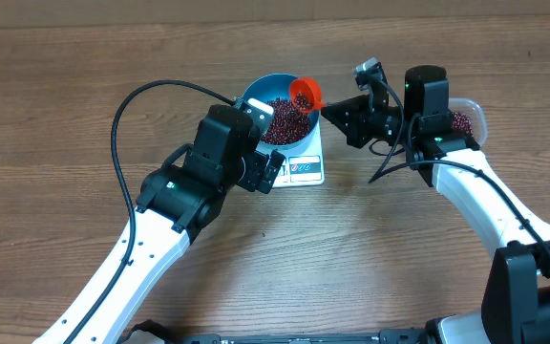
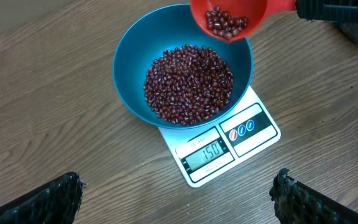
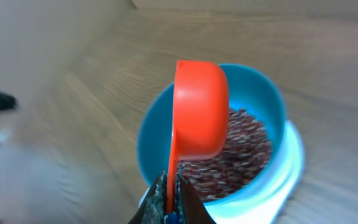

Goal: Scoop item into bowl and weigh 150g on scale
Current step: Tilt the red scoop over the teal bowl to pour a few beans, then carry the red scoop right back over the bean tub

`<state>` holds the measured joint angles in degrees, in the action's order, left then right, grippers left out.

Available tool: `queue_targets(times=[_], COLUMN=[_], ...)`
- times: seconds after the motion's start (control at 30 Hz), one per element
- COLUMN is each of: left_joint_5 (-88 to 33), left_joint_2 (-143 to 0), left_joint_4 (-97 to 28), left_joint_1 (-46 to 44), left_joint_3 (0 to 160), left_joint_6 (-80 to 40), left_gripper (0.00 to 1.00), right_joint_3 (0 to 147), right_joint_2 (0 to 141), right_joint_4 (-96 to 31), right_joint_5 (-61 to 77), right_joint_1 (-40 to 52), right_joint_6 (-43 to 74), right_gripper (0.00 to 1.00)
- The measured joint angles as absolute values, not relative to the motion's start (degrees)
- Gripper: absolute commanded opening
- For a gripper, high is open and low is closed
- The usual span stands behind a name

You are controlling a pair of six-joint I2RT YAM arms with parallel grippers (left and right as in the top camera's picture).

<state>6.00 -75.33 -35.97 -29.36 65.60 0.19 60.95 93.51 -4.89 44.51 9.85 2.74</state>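
The blue bowl stands on the white scale, holding a heap of dark red beans. In the left wrist view the scale shows 150 on its display, with the bowl and beans above it. My right gripper is shut on the handle of an orange scoop. The scoop is tilted over the bowl's right rim with some beans in it. The right wrist view shows its fingers pinching the scoop handle. My left gripper hangs open and empty in front of the scale.
A clear plastic tub with more beans sits at the right, partly behind the right arm. A black cable loops over the table to the left of the left arm. The wooden table stretches out left of the bowl.
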Motion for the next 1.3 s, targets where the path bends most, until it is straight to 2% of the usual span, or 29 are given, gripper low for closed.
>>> queue_targets(times=[0.13,0.3,0.67,1.0,1.3], left_joint_5=[6.0,6.0,6.0,6.0,6.0], left_joint_2=[-75.3,-75.3,-75.3,-75.3,-75.3], left_joint_4=[-36.0,-36.0,-36.0,-36.0,-36.0], left_joint_1=[-29.4,-29.4,-29.4,-29.4,-29.4], left_joint_3=[65.6,65.6,65.6,65.6,65.6], left_joint_6=[0.2,0.2,0.2,0.2,0.2], left_gripper=[0.99,1.00,1.00,1.00,0.99], right_joint_3=[60.9,60.9,60.9,60.9,60.9], right_joint_2=[93.5,93.4,83.1,78.3,78.3], right_joint_4=[-3.1,-2.8,-10.8,-24.7,-30.8], right_joint_5=[48.8,51.9,52.7,49.0,36.2], right_joint_1=[9.7,7.5,-11.6,-25.0,-25.4], right_joint_6=[10.3,14.4,15.8,3.7,-12.9], right_gripper=[0.04,0.04,0.04,0.04,0.04])
